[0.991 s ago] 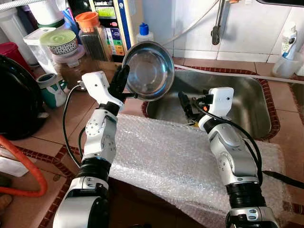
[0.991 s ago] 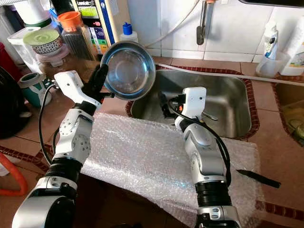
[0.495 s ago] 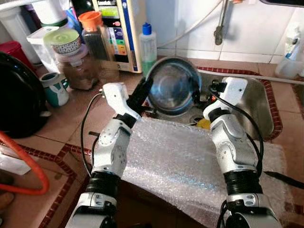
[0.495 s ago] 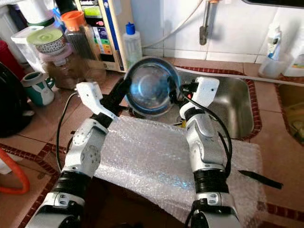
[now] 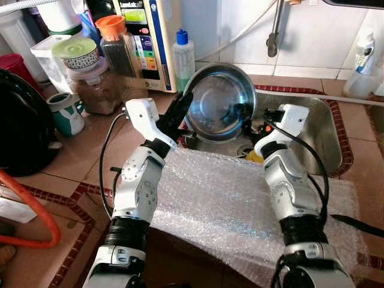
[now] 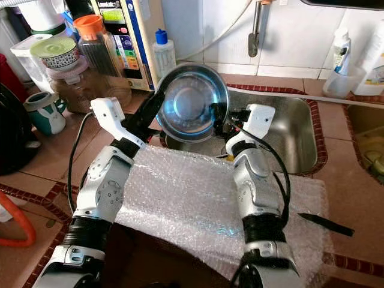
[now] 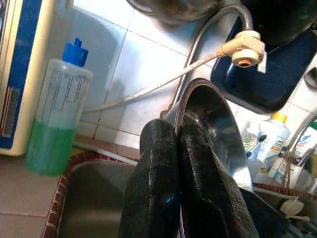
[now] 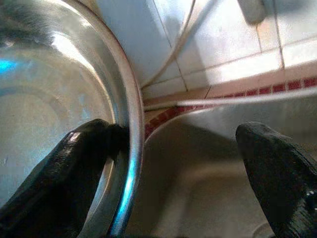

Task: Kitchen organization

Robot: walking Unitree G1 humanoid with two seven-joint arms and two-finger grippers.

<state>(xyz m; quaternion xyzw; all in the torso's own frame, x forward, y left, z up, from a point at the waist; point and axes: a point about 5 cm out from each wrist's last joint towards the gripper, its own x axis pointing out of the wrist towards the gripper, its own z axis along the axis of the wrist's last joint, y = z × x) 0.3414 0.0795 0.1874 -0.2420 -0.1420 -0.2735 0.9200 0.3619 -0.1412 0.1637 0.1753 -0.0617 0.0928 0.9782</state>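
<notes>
A shiny steel bowl point(image 5: 219, 99) stands tilted up on its edge above the left end of the sink point(image 5: 312, 120). My left gripper point(image 5: 182, 107) is shut on the bowl's left rim; in the left wrist view its two fingers point(image 7: 158, 163) press together against the rim of the bowl point(image 7: 208, 109). My right gripper point(image 5: 248, 115) is at the bowl's right rim and open. In the right wrist view one finger point(image 8: 74, 163) lies inside the bowl point(image 8: 54, 99), the other finger point(image 8: 277, 163) stands well outside it, and the rim runs between them.
Bubble wrap point(image 5: 222, 204) covers the counter in front of the sink. A green soap bottle point(image 5: 183, 51), jars point(image 5: 114, 48) and a mug point(image 5: 63, 111) stand at the back left, beside a black appliance point(image 5: 21, 126). The faucet point(image 5: 275, 30) hangs above the sink. A black knife point(image 5: 360, 225) lies at right.
The left gripper has carried the bowl to the right. The right gripper has moved over to the bowl's right rim, still open.
</notes>
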